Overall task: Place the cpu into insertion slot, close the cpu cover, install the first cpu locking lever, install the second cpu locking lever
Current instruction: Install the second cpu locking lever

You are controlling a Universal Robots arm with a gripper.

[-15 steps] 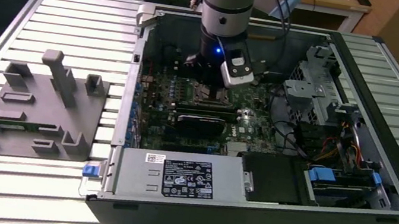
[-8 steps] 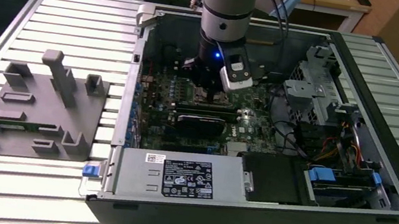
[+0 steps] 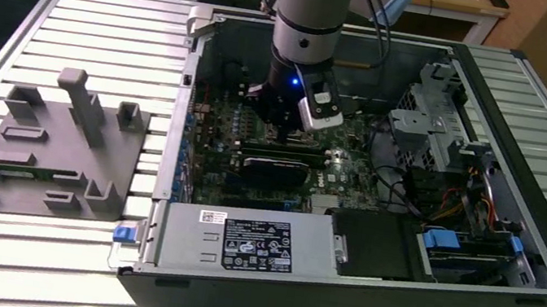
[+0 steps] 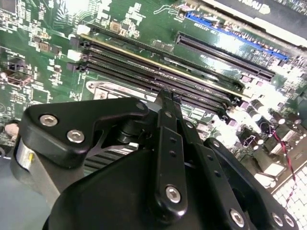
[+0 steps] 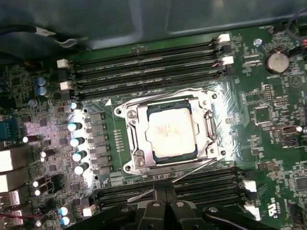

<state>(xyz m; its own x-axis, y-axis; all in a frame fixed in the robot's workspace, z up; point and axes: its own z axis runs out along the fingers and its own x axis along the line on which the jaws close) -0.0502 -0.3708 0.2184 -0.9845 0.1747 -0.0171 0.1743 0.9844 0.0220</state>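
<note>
We find the chip [image 5: 170,132] seated under the closed cover [image 5: 168,135] at frame centre, the gripper [image 5: 165,191] clenched, empty, beside a loose lever [image 5: 192,171]; we judge it wants steady downward pressure.

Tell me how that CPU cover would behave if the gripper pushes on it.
The cpu cover looks like thin sheet metal, so probably stiff yet light. It lies flat around the cpu, so a push likely pivots it rather than sliding it. Its shiny surface may be slippery.

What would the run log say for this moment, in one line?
cpu: in socket | cpu cover: closed over it | gripper: shut, just beside socket
</note>
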